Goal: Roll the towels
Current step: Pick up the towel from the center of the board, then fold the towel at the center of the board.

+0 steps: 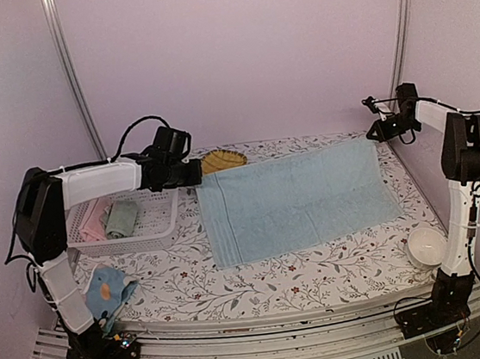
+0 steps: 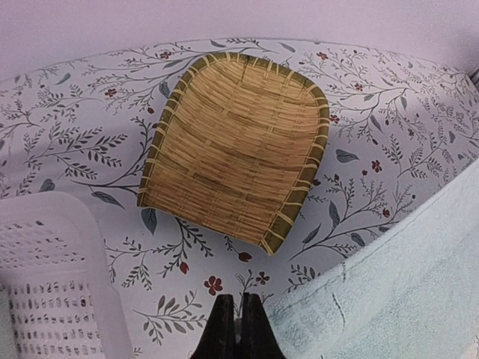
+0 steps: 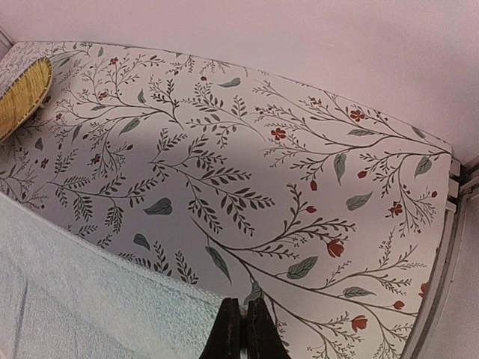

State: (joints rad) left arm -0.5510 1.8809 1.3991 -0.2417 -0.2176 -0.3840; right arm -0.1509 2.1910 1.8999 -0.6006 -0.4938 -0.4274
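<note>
Floral-print table cover (image 1: 235, 284) fills the lower half of the top view, w/ plain pinkish walls (image 1: 234, 50) behind. You've got the big plain blue towel (image 1: 299, 200) unrolled at centre frame, its far edge held up by both grippers and its near part on the table, a bit skewed. The small printed towel (image 1: 107, 292) sits crumpled at lower left by the left arm's base, well apart from the big one.

Your left gripper (image 1: 194, 172) is at the big towel's upper-left corner. In the left wrist view its jaws are closed on the towel's corner, and the rest of the towel is just right of the tips. Your right gripper (image 1: 373, 132) is at the upper-right corner, jaws likewise closed on the towel (in the right wrist view the rest of it is just left of the tips).

Woven tray (image 1: 223, 160) lies just above the towel's upper-left corner, next to the left gripper. White basket (image 1: 154, 228) at centre left holds a pink cloth (image 1: 95, 222) and a green rolled cloth (image 1: 123, 219). White bowl (image 1: 426, 247) is at lower right, beside the right arm.
</note>
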